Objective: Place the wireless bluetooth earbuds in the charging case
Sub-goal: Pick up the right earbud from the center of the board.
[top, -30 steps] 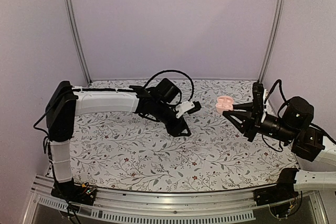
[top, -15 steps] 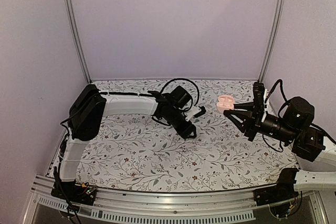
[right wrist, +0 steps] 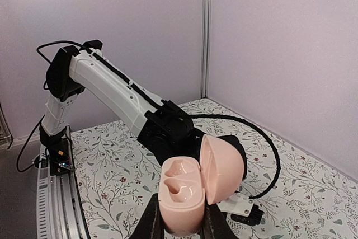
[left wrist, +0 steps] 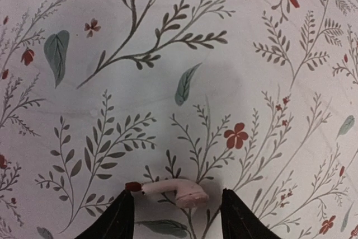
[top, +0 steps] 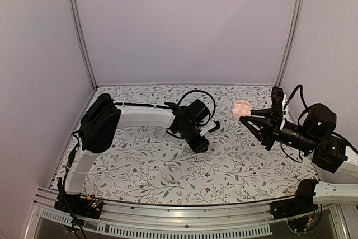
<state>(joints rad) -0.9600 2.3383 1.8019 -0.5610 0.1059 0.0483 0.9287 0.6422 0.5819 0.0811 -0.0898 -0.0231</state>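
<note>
One pale pink earbud (left wrist: 174, 191) lies on its side on the floral table cover, stem pointing left. My left gripper (left wrist: 176, 214) is open, its two black fingertips (left wrist: 118, 216) standing on either side of the earbud without touching it. In the top view the left gripper (top: 202, 140) is low over the table's middle and the earbud is hidden under it. My right gripper (right wrist: 180, 223) is shut on the pink charging case (right wrist: 182, 197), held upright in the air with its lid (right wrist: 222, 169) hinged open to the right. Both wells look empty. The case also shows in the top view (top: 241, 108).
The left arm (right wrist: 117, 90) and its black cable (right wrist: 263, 138) stretch across the table to the left of the case. Aluminium posts (top: 288, 32) stand at the back corners with purple walls close around. A metal rail (top: 168, 219) runs along the front edge.
The left arm has reached further right and lowered its gripper toward the table. The right gripper has kept the open case almost still.
</note>
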